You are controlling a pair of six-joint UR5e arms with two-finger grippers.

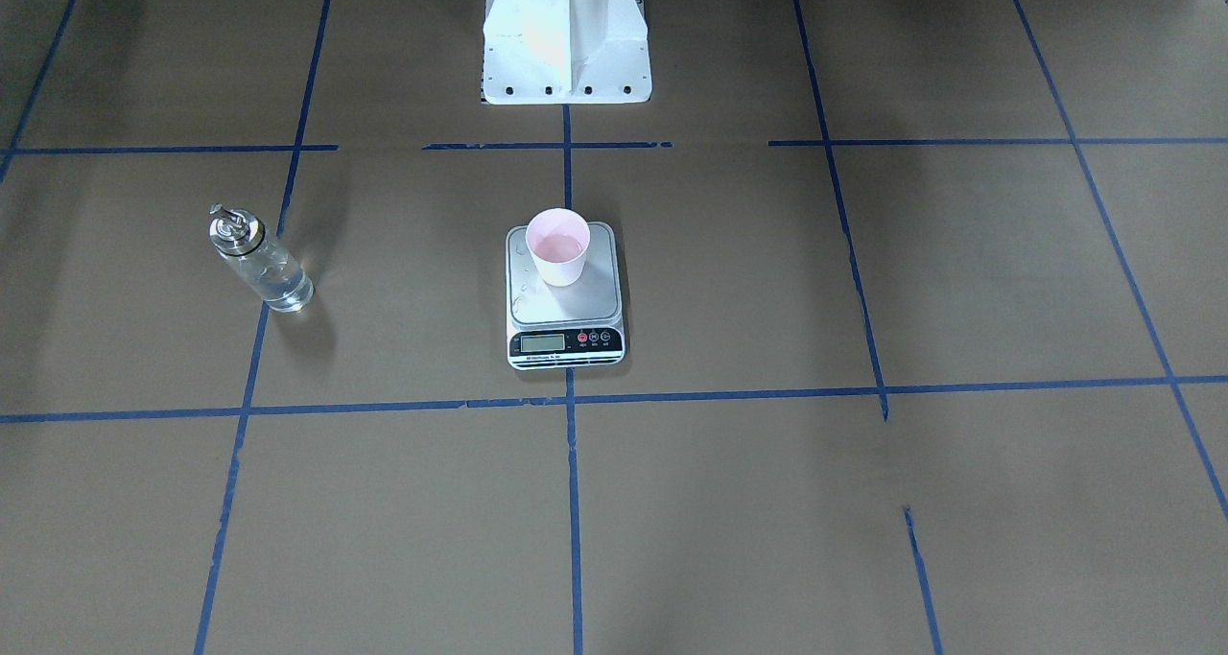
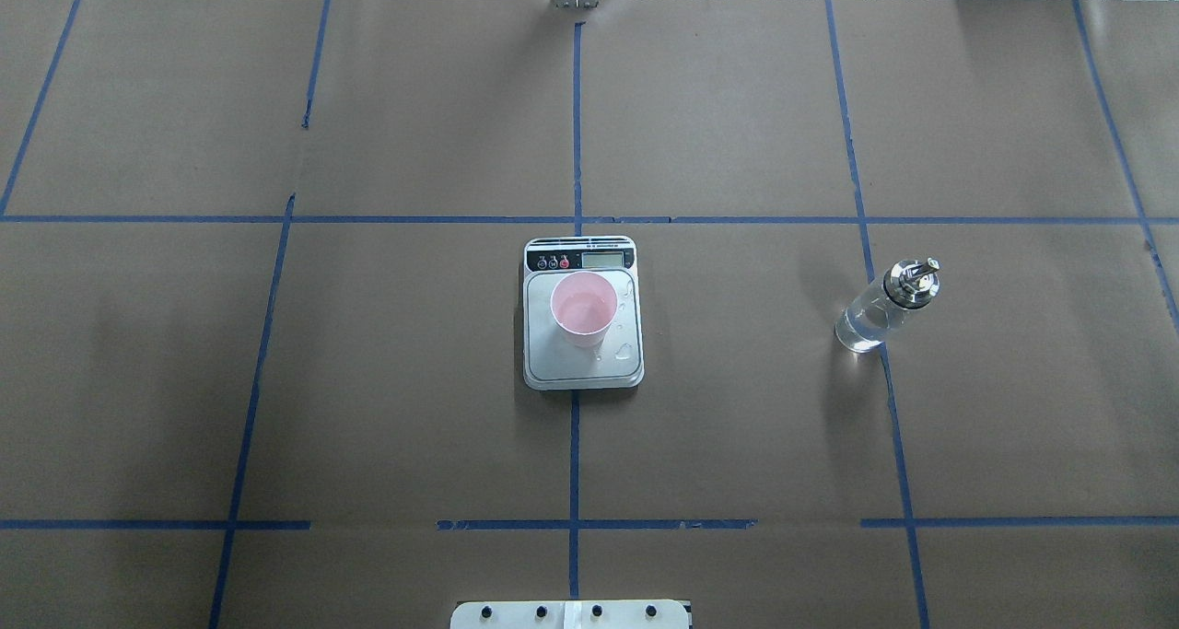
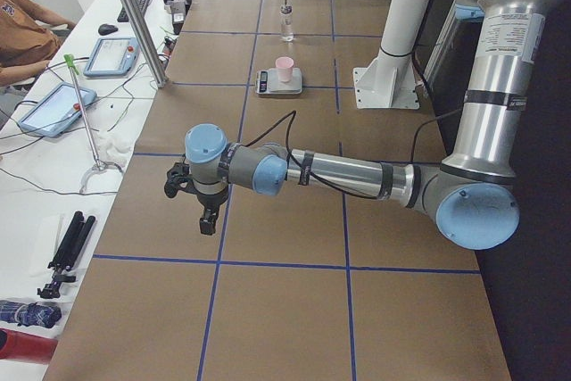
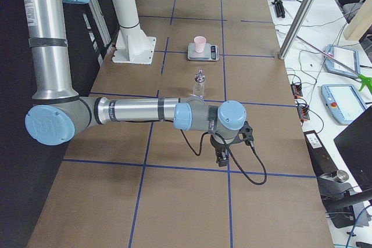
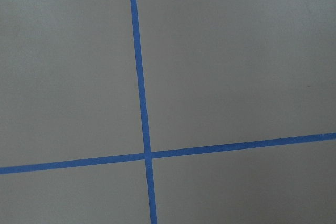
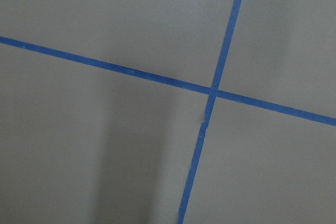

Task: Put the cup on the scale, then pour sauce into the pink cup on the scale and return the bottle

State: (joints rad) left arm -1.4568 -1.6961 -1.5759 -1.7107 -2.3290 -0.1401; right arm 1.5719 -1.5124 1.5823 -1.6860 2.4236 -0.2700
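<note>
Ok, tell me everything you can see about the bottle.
The bottle is a clear glass cylinder with a shiny silver metal pourer cap and a small spout. Clear liquid shows inside. It stands upright on the brown paper table, close beside a blue tape line. It is well off to the robot's right of the scale and apart from it. Only the table touches it.

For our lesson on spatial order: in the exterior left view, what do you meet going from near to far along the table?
Left pincer → scale, with the cup on it → bottle.
</note>
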